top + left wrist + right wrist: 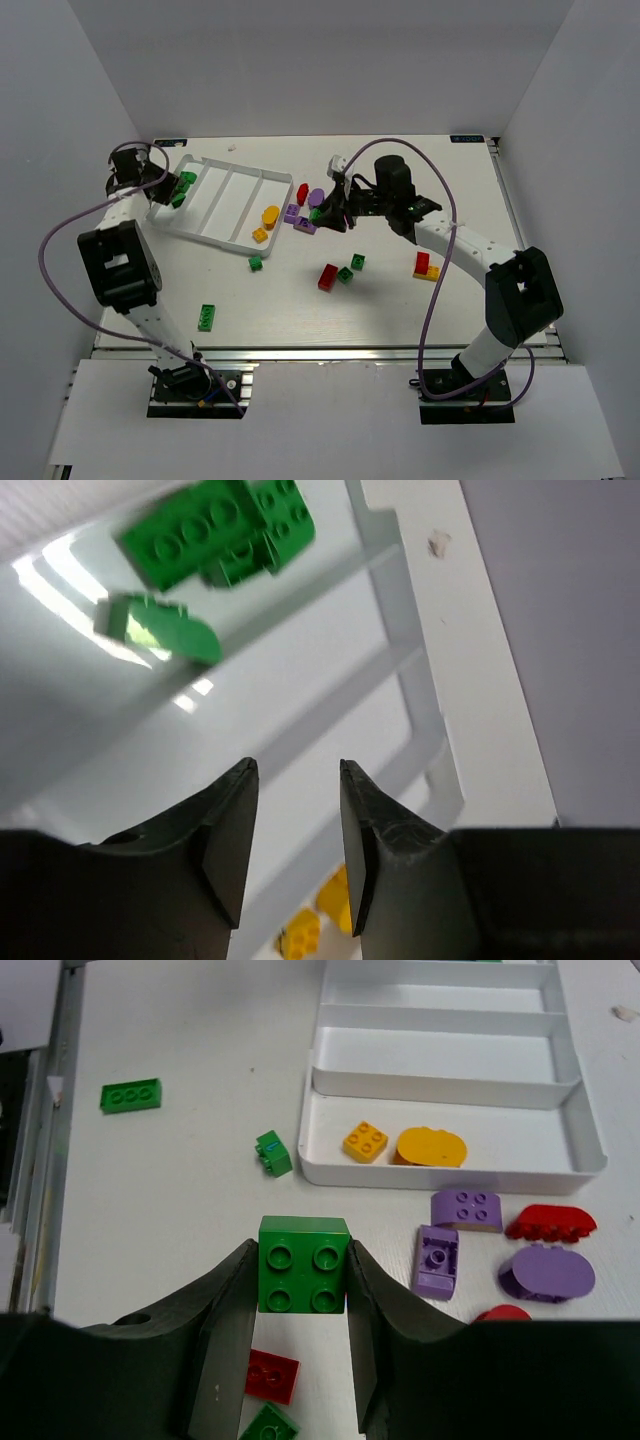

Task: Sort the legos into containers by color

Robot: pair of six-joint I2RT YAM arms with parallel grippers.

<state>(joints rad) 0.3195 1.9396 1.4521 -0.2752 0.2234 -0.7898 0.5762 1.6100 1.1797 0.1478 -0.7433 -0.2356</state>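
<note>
The right gripper (323, 213) is clamped on a square green brick (303, 1265), studs up and sides flush to the fingers, above the table (180, 1210) short of the white tray (455, 1173); purple bricks (466, 1210) and a red brick (550, 1222) crowd the tray's near wall; its compartments run crosswise in the right wrist view; the left gripper (297, 770) hangs with jaws apart and empty over green bricks (215, 530) in the end compartment.
</note>
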